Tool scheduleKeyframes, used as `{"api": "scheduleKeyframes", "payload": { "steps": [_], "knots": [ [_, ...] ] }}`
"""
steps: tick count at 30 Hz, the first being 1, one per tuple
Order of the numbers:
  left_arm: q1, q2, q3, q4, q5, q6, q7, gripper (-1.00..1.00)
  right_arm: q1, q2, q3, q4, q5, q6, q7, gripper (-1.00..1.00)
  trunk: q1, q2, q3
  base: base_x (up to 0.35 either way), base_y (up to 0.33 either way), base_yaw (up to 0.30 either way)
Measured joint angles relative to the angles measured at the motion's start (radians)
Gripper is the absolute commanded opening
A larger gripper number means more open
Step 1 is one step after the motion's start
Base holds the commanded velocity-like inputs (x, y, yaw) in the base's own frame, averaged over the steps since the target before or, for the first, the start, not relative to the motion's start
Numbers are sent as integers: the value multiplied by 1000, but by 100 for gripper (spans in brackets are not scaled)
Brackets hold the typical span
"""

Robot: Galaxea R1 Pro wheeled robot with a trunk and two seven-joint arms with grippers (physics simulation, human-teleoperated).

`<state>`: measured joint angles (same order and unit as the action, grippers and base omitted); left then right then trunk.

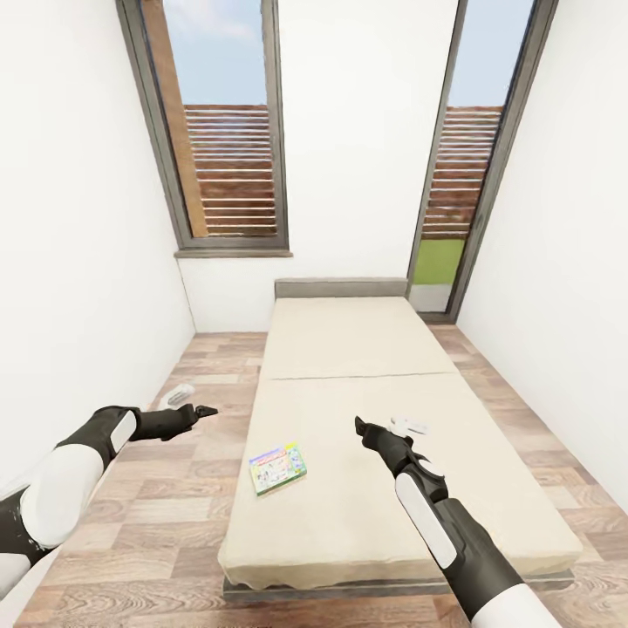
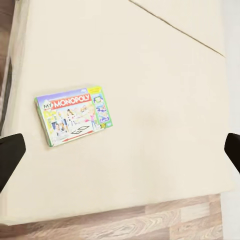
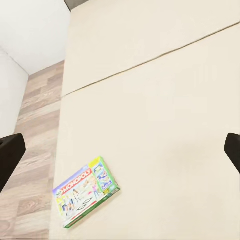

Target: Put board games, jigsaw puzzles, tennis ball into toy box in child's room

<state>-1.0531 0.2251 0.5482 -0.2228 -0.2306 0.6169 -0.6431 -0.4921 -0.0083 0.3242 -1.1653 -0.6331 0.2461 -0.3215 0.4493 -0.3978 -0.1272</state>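
Note:
One board game, the green-edged Monopoly box (image 1: 277, 467), lies flat on the beige mattress of the bed (image 1: 358, 349), near its front left corner. The box lies flat on the mattress (image 2: 150, 65) in the left wrist view (image 2: 73, 116) and in the right wrist view (image 3: 86, 198). My left gripper (image 1: 204, 410) hovers over the floor left of the bed, open and empty, black fingertips (image 2: 10, 156) wide apart. My right gripper (image 1: 359, 426) hangs above the mattress to the right of the box, also open and empty, fingertips (image 3: 232, 150) spread. The table, toy box, jigsaw puzzles and tennis ball are out of view.
The bed stands lengthwise with its grey headboard (image 1: 340, 288) against the far white wall. Tall dark-framed windows (image 1: 227, 131) (image 1: 471, 166) flank it. Strips of wood-plank floor (image 1: 174, 506) run along both sides, bounded by white walls (image 1: 78, 262).

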Motion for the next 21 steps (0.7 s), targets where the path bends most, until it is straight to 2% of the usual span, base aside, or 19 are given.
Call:
{"api": "scheduleKeyframes", "payload": {
  "steps": [9,15,21],
  "knots": [
    [2,1,0,0,0,0,1,100,0,-1,0,0,0,0,0,100,0,0,0,1,0,249],
    [3,0,0,0,0,0,3,100,1,-1,0,-1,0,0,1,100,0,0,0,0,-26,64],
    [3,-2,0,0,0,-1,3,100,1,-1,0,-1,0,0,1,100,0,0,0,54,-187,9]
  ]
}}
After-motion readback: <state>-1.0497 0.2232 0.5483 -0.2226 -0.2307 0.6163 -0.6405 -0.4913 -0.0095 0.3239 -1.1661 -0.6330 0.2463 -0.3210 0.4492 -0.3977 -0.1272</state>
